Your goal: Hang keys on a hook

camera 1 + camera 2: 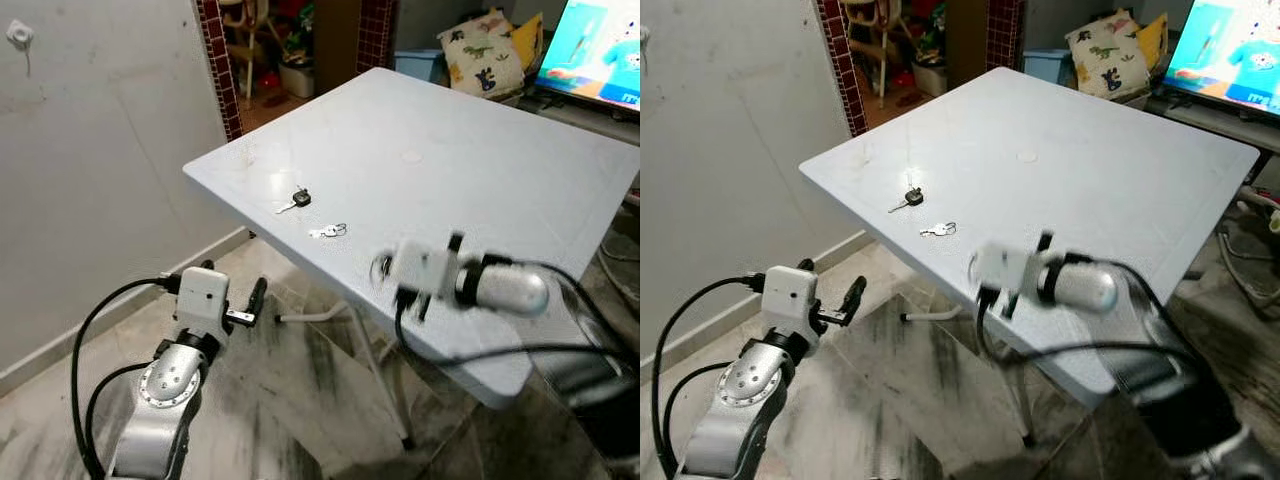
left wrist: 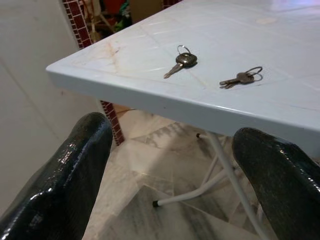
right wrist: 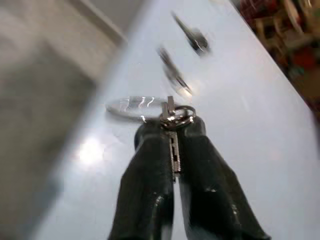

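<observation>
A white hook (image 1: 18, 35) is fixed high on the wall at the far left. My right gripper (image 3: 172, 125) hovers blurred over the near edge of the white table (image 1: 450, 150). It is shut on a silver key (image 3: 173, 150), and that key's ring (image 3: 135, 105) hangs out past the fingertips. Further along the table lie a black-headed key (image 1: 297, 199) and a small silver key pair (image 1: 330, 231). My left gripper (image 1: 232, 285) is open and holds nothing. It sits short of the table's left corner, facing those keys.
The table's folding legs (image 1: 380, 360) stand on the marble floor beneath. A tiled pillar (image 1: 220, 60) and doorway lie beyond the left corner. A dinosaur cushion (image 1: 485, 50) and a lit screen (image 1: 600, 50) are at the far right. Black cables trail from both arms.
</observation>
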